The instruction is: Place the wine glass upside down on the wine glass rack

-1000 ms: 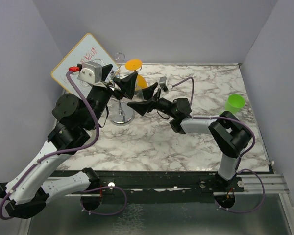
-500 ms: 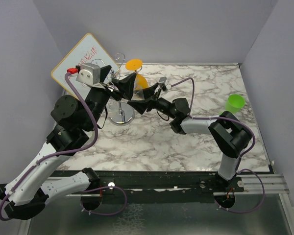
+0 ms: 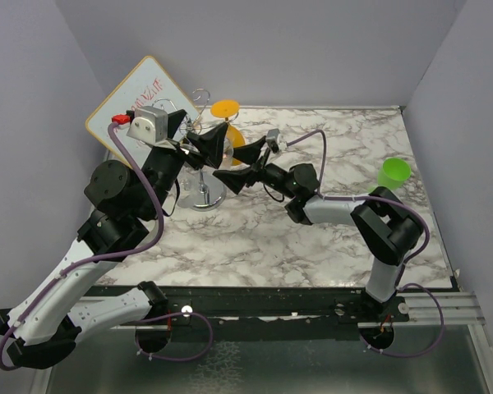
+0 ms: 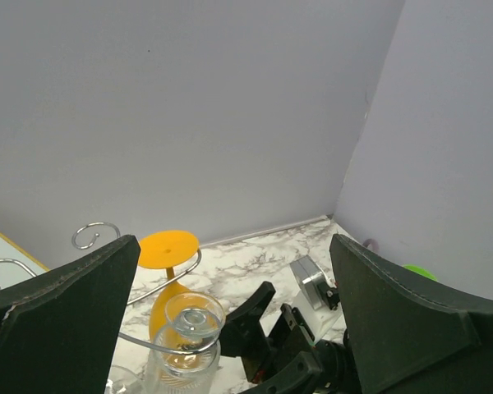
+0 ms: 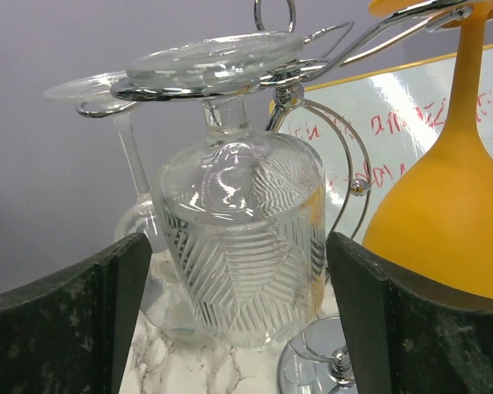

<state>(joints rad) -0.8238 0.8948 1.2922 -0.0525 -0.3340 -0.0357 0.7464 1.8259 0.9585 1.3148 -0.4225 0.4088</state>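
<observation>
The wine glass (image 5: 242, 246), clear and ribbed, hangs upside down with its foot (image 5: 214, 56) resting on the curled wire arms of the chrome wine glass rack (image 5: 312, 67). My right gripper (image 5: 238, 328) is open around the bowl, with a gap showing on each side. The left wrist view looks down on the same glass (image 4: 185, 336) from above, between the wide-open fingers of my left gripper (image 4: 238, 328), which hold nothing. In the top view the left gripper (image 3: 197, 135) hovers over the rack (image 3: 205, 195) and the right gripper (image 3: 240, 166) reaches in from the right.
An orange wine glass (image 5: 452, 213) hangs upside down on the rack's right arm, and another clear glass (image 5: 130, 156) hangs behind on the left. A whiteboard (image 3: 140, 90) leans at the back left. A green cup (image 3: 393, 172) stands at the right.
My right gripper's jaws have spread wider, away from the clear glass bowl. The left arm shifted slightly early on, then held still.
</observation>
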